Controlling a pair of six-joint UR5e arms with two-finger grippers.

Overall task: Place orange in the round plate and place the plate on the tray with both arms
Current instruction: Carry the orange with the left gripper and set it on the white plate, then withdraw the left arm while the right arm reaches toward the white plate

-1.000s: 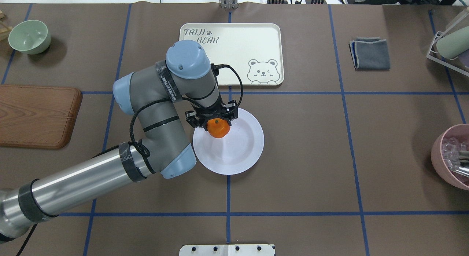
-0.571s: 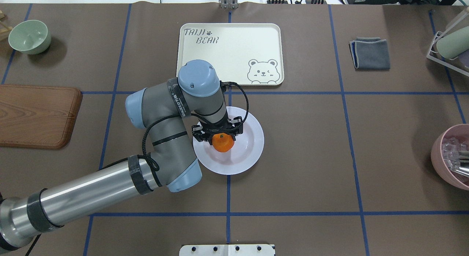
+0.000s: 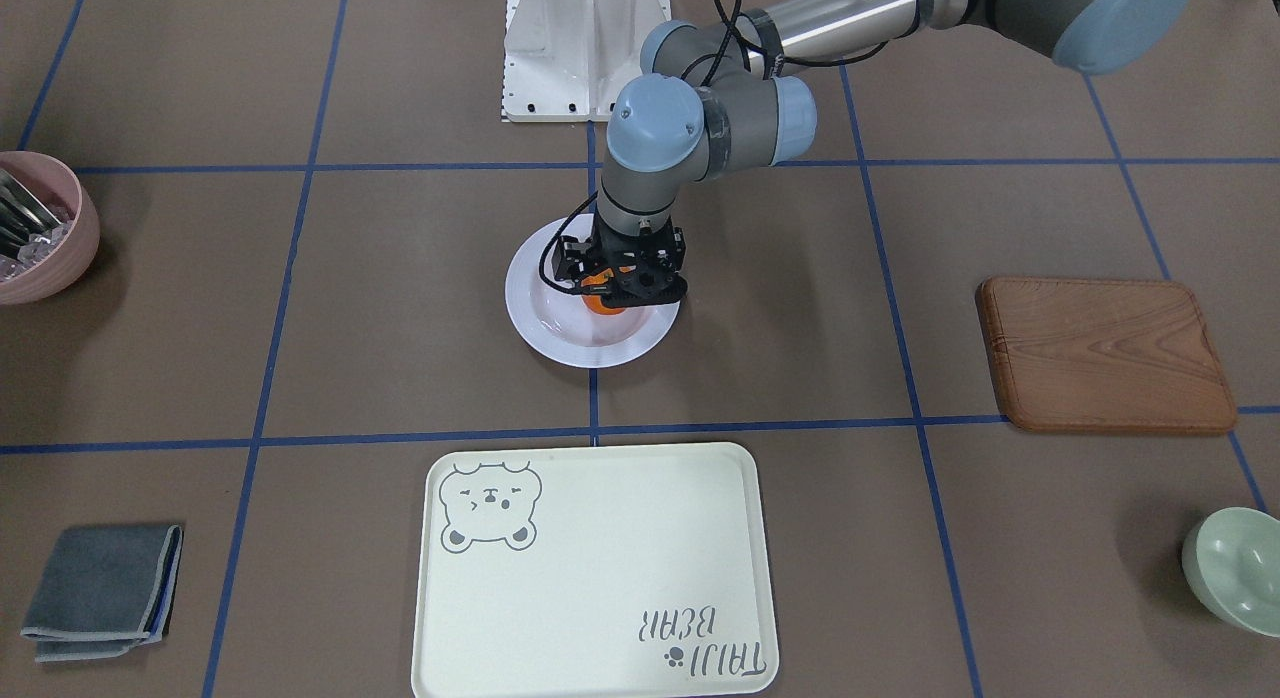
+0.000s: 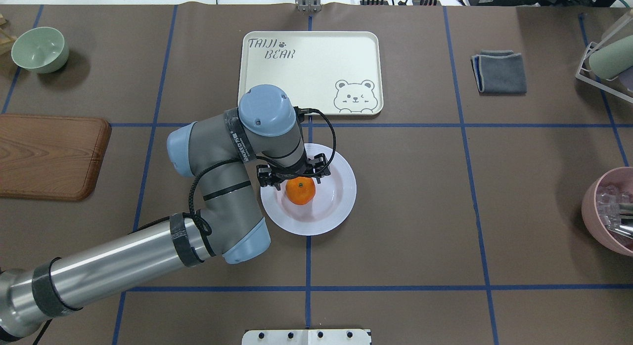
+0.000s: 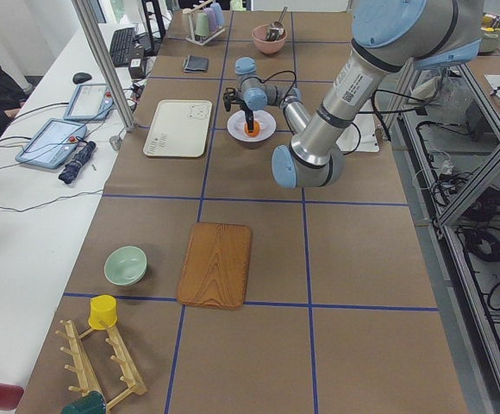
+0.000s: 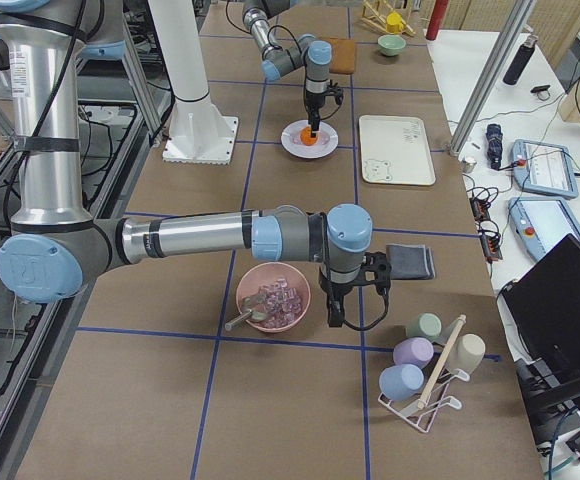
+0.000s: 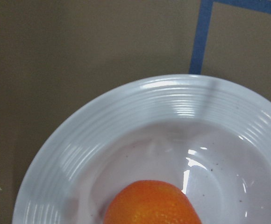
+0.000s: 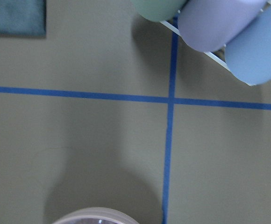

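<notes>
The orange [image 4: 300, 192] rests in the well of the round plate [image 4: 339, 187], left of its middle. My left gripper [image 4: 295, 179] hangs straight down just above the orange, open, with its fingers a little clear of the fruit. The left wrist view looks down on the plate's ribbed rim [image 7: 126, 107], with the orange [image 7: 149, 203] at the bottom edge. The tray [image 4: 309, 73] lies bare beyond the plate, one grid line away. My right gripper [image 6: 353, 305] shows only in the exterior right view, and it is open.
A wooden board [image 4: 49, 154] and a green bowl [image 4: 39, 49] lie at the left. At the right are a folded grey cloth [image 4: 499, 72], a pink bowl [image 4: 610, 211] holding clear pieces, and a cup rack [image 4: 606, 58]. The right gripper hangs between bowl and rack.
My left gripper carried the orange from the plate's far-left rim down into the well. The orange now stays put there while the gripper has opened but not risen.
</notes>
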